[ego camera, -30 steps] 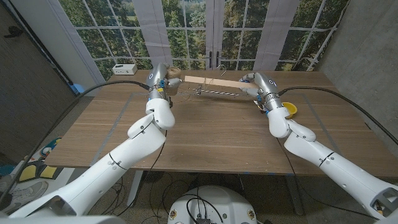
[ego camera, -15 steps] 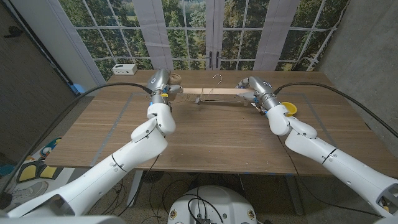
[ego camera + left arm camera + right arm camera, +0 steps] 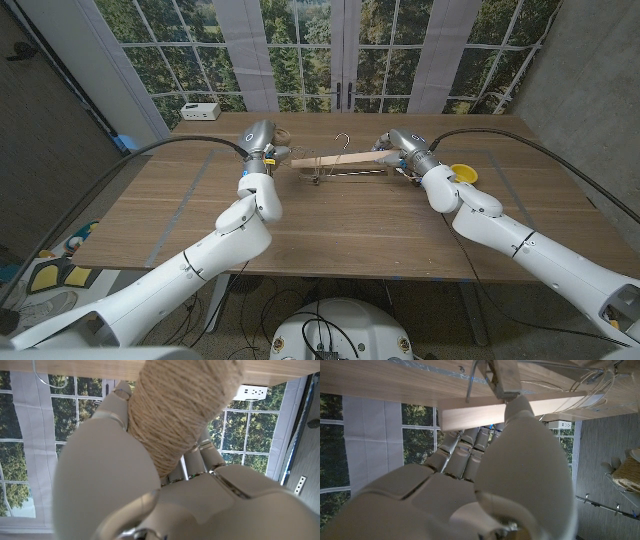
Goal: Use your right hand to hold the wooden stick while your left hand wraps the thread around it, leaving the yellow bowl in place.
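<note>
The pale wooden stick (image 3: 338,157) lies slanted above the far middle of the table, and my right hand (image 3: 395,148) grips its right end. In the right wrist view the fingers of that hand (image 3: 495,475) wrap around the stick (image 3: 480,414), with thread strands (image 3: 592,385) running off it. A metal hanger with clips (image 3: 328,170) sits under the stick. My left hand (image 3: 264,142) holds a spool of beige thread (image 3: 281,130) near the stick's left end; up close the spool (image 3: 182,405) sits in that hand (image 3: 150,490). The yellow bowl (image 3: 463,173) rests right of my right hand.
A white box (image 3: 200,110) stands at the table's far left corner. Windows rise behind the far edge. The wooden table (image 3: 330,225) stretches wide in front of both hands.
The stick and hanger have come toward me from the far edge, and the stick now slants with its left end nearer. Both hands moved with it.
</note>
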Available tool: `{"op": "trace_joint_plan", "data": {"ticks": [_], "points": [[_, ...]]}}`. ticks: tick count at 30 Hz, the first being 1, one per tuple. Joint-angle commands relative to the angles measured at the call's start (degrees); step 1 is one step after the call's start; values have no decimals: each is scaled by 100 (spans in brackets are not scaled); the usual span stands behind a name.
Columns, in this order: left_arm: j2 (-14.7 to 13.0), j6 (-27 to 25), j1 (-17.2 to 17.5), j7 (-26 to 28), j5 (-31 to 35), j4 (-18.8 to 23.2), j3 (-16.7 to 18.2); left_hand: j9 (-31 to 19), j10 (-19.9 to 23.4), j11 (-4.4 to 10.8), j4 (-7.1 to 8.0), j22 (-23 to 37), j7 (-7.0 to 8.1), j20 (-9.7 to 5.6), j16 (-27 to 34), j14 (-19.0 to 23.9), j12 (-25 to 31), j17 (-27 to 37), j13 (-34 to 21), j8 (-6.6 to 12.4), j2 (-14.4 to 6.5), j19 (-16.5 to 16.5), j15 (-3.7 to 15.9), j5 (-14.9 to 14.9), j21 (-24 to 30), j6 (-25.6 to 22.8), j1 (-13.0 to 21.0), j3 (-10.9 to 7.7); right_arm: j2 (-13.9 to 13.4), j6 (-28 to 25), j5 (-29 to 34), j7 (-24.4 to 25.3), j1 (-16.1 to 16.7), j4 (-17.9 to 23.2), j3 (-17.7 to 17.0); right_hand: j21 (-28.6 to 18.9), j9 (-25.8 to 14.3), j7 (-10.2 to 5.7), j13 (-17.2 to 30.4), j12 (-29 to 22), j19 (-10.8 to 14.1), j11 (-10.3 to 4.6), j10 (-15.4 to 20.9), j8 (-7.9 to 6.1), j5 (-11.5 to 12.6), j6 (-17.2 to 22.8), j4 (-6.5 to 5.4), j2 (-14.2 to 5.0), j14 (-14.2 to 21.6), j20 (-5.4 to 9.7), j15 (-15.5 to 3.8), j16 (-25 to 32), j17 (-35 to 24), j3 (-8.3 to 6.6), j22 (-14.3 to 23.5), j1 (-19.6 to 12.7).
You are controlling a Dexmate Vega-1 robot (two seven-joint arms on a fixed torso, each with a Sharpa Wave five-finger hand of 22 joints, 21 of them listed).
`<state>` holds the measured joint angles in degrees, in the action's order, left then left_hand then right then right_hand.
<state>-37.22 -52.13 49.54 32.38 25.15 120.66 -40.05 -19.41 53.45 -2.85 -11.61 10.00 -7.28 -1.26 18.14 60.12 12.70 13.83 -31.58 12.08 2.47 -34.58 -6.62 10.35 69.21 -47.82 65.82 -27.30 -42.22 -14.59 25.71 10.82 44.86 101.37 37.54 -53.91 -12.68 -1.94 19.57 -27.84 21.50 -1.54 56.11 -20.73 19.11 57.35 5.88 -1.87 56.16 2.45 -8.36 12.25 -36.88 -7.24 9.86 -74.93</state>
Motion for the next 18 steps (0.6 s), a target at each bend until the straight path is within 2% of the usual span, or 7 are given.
{"op": "trace_joint_plan", "data": {"ticks": [1,3,8,10,14,16,18], "points": [[-36,-320,-58,-189,405,-151,-231,5,528,490,220,20,210,-870,-33,1591,-18,-25,20,-6,-821,-197,2014,-19,1053,-716,672,-715,83,-243,64,-412,-308,-89,312,-31,-546,-62,513,34,48,-25,645,-1,14,201,-26,-742,-53,373,-516,-18,-4,-81,11,-691],[-133,-577,-234,-480,553,-137,-442,9,506,506,217,17,264,-865,-57,1554,-32,-39,33,-14,-805,-179,2015,-19,1041,-703,670,-712,98,-263,77,-404,-326,-115,331,-33,-538,-59,486,53,60,-17,638,11,8,190,-26,-751,-74,364,-506,-27,8,-88,11,-692],[-169,-666,-335,-692,624,-196,-574,14,452,553,214,8,340,-862,-113,1462,-60,-70,61,-48,-770,-122,2018,-20,1005,-619,660,-702,121,-350,113,-460,-387,-176,400,-26,-509,-59,414,178,72,9,446,42,-18,167,-20,-755,-129,346,-503,-38,34,-98,9,-690],[-270,-809,-506,-973,729,-177,-768,17,388,591,201,4,386,-864,-162,1375,-85,-91,79,-71,-733,-69,2022,-21,973,-550,663,-693,118,-406,130,-522,-420,-177,429,-21,-499,-75,393,201,71,3,428,54,-28,157,-32,-759,-171,336,-487,-57,55,-98,8,-669],[-397,-1065,-771,-1466,855,-137,-1046,24,159,679,163,-4,531,-843,-307,1065,-130,-131,91,-111,-566,113,2038,-31,860,-351,691,-635,114,-459,132,-540,-437,-170,443,-4,-478,-60,353,255,54,34,367,76,-39,132,-37,-771,-245,304,-478,-92,98,-120,4,-662],[-500,-1198,-963,-1754,995,-122,-1289,29,-55,722,163,-29,642,-803,-403,779,-176,-133,114,-148,-452,220,2045,-32,717,-154,722,-584,108,-511,137,-593,-458,-156,460,21,-451,-101,300,342,21,40,248,128,-67,42,-64,-787,-385,252,-449,-138,156,-138,2,-615],[-508,-1369,-1092,-1896,1160,-139,-1479,43,-458,716,230,-32,710,-721,-455,377,-234,-64,154,-166,-288,373,2028,-39,507,109,638,-385,107,-529,141,-603,-470,-158,472,83,-381,-142,253,482,-70,11,-13,290,-99,-245,-99,-790,-619,169,-379,-194,271,-185,-3,-544]]}}
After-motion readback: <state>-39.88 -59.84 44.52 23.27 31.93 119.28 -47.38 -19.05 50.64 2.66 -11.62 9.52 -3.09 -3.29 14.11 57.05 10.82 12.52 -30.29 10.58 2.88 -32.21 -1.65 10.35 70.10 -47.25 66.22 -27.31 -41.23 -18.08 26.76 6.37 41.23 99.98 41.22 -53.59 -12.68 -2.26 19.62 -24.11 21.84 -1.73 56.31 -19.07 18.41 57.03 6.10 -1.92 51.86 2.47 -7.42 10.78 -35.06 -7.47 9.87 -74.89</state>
